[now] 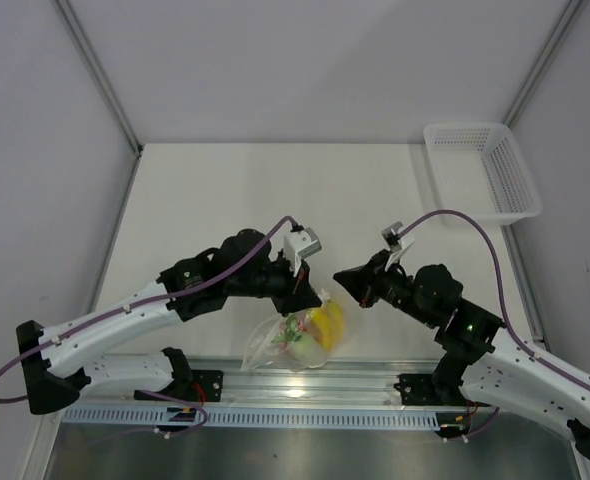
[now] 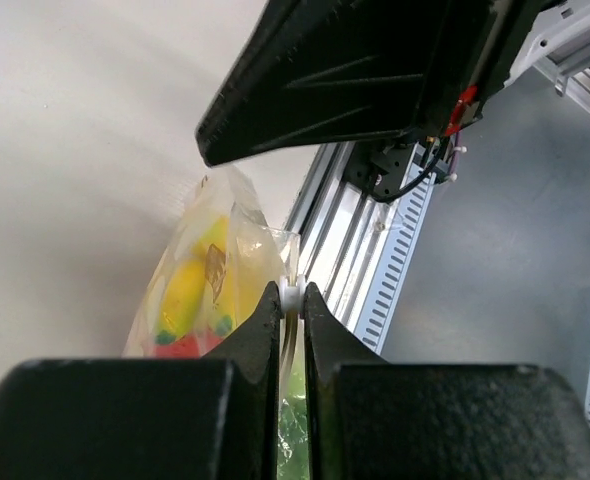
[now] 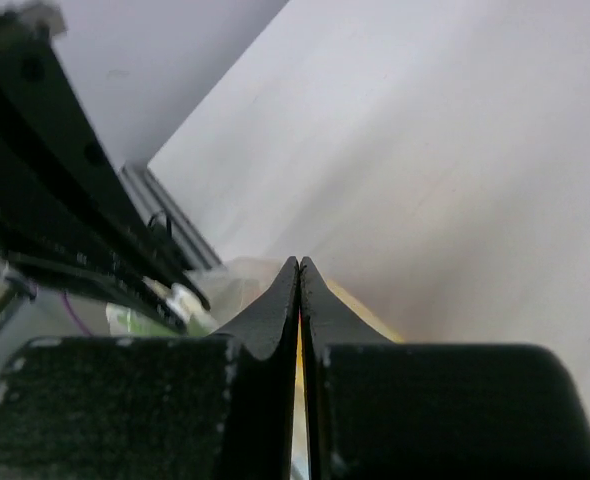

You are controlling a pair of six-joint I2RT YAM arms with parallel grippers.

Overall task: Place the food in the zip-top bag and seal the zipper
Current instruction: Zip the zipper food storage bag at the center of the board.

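The left fingers (image 2: 278, 305) are nearly closed, pinching the zipper (image 2: 291, 296), a thin pale strip along the top edge of the bag (image 2: 230, 250). The bag sags below and just ahead of these fingers, at the near edge of the surface (image 1: 225, 190). The food is already inside: a banana (image 2: 185, 295) and a red fruit (image 2: 180, 347) show through the clear film, with a glimpse of green lower down.

The right fingers (image 1: 341, 276) are pressed fully together and seem to hold nothing. Their tips point at the bag's top edge, close to the left fingers; whether they touch the plastic cannot be told. Well beyond the right fingers, at the far corner, sits a white basket (image 1: 480, 170).

The bag looks light, thin and limp, likely slippery and quick to crumple, with the food pulling its weight downward. The zipper is probably the stiffest part, so it is the best place to hold: pinch across the strip right beside the left fingers, then press along it.
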